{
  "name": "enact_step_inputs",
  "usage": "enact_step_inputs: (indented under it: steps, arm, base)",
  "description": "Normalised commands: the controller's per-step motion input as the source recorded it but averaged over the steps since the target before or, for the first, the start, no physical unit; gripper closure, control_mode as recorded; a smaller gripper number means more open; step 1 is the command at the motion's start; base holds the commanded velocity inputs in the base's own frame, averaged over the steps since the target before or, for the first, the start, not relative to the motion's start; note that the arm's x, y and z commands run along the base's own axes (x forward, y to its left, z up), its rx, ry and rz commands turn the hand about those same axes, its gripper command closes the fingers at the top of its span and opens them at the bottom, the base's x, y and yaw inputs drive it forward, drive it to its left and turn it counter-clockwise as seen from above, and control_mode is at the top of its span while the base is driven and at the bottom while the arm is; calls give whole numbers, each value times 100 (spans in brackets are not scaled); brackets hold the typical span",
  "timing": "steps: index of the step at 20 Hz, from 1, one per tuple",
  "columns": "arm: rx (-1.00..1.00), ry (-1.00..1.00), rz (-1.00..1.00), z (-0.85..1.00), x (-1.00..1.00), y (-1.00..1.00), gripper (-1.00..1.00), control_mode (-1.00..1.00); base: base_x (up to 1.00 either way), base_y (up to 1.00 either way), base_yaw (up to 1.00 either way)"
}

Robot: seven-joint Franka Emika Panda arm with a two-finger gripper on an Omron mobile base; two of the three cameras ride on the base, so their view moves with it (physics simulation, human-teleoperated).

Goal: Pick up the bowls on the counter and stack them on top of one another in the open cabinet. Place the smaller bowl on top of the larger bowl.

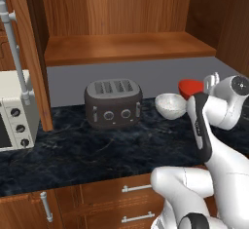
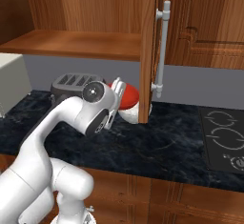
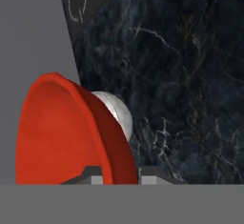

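My gripper [image 1: 211, 82] [image 2: 118, 86] [image 3: 121, 177] is shut on the rim of the smaller bowl [image 1: 189, 87] [image 2: 129, 96] [image 3: 62, 132], glossy red and held tilted on its edge near the back wall. The larger bowl [image 1: 170, 105] [image 2: 131, 116] [image 3: 119, 113], white-grey speckled, sits on the counter [image 1: 73, 150] [image 2: 162, 137] [image 3: 190, 75] right beside the red one; part of it is hidden behind the red one in the hand view. The open cabinet with its bare wooden shelf [image 1: 126, 47] [image 2: 71, 44] is above them.
A dark four-slot toaster [image 1: 113, 104] [image 2: 71, 82] stands left of the bowls. A white oven [image 1: 12, 111] sits at the far left. An open cabinet door with a silver handle [image 2: 162, 51] hangs just right of the bowls. A stovetop [image 2: 224, 137] lies to the right.
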Motion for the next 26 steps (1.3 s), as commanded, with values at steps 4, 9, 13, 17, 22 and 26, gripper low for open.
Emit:
enact_step_inputs:
  steps: [4,9,13,17,22,26]
  arm:
    - [0,5,0,-12,24,0,100,-100]
    - [0,4,1,-15,21,0,100,-100]
    - [0,3,2,-17,21,0,100,-100]
    - [0,2,2,-21,21,0,100,-100]
    - [0,0,2,-20,22,0,100,-100]
    - [0,0,1,-12,20,-1,100,-100]
  base:
    - [0,0,0]
    - [0,0,0]
    - [0,0,0]
    - [0,0,0]
    - [0,0,0]
    - [0,0,0]
